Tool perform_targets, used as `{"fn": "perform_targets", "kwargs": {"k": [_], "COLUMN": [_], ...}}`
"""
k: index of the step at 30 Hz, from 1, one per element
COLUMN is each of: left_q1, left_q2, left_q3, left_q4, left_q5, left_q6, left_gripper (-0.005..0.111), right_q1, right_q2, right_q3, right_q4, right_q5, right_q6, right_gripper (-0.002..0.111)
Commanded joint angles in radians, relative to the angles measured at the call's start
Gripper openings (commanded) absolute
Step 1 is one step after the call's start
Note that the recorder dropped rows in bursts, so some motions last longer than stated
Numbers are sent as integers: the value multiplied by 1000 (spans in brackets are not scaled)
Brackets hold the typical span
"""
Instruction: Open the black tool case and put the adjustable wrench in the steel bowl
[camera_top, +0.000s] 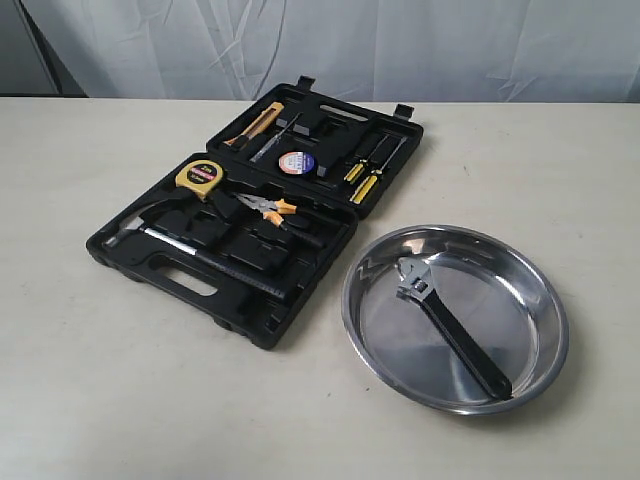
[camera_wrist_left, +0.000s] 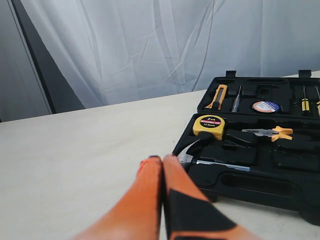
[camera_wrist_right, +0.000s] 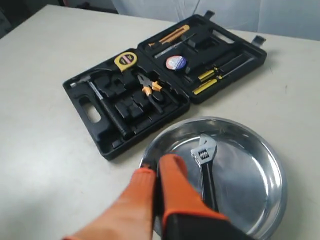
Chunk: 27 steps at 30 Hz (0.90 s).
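Note:
The black tool case (camera_top: 225, 290) lies open on the table, also seen in the left wrist view as the case (camera_wrist_left: 260, 185) and in the right wrist view as the case (camera_wrist_right: 107, 142). The adjustable wrench (camera_top: 450, 325) rests inside the steel bowl (camera_top: 545, 365), silver head toward the case; the right wrist view shows the wrench (camera_wrist_right: 206, 165) in the bowl (camera_wrist_right: 260, 190). My left gripper (camera_wrist_left: 162, 159) is shut and empty, held up back from the case. My right gripper (camera_wrist_right: 159, 164) is shut and empty, held up short of the bowl. Neither arm shows in the exterior view.
The case holds a hammer (camera_top: 185, 245), a yellow tape measure (camera_top: 198, 175), orange-handled pliers (camera_top: 270, 207), screwdrivers (camera_top: 368, 172), a roll of tape (camera_top: 297, 162) and a utility knife (camera_top: 255, 125). A white curtain (camera_top: 350, 45) hangs behind the table's far edge.

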Motion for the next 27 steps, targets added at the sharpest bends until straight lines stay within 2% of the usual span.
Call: {"fn": "perform_targets", "kwargs": {"k": [1,5,10,14,19,27], "left_q1": [-1,-1,-1,-1,-1,-1], "left_q2": [4,4,4,4,4,4], "left_q3": [-2,-2,-2,-2,-2,-2], "left_q4": [-2,-2,-2,-2,-2,-2], "left_q5": [-6,-6,-6,-6,-6,-4], "left_q6": [-1,-1,-1,-1,-1,-1], "left_gripper": [0,0,0,0,0,0], "right_q1": [-8,-79,-243,-300,-332,-380], "right_q2": [-104,-246,-408,-485,-489,-489], "right_q3": [11,125,388,564,708,720], "right_q4": [-40,-75,-61,-22,-18,-21], "right_q5": [-47,-230,-525,-690,-754,-687], "right_q6": [-10,-13,-13,-13,-10,-10], "right_gripper": [3,3,3,3,3,3]}}
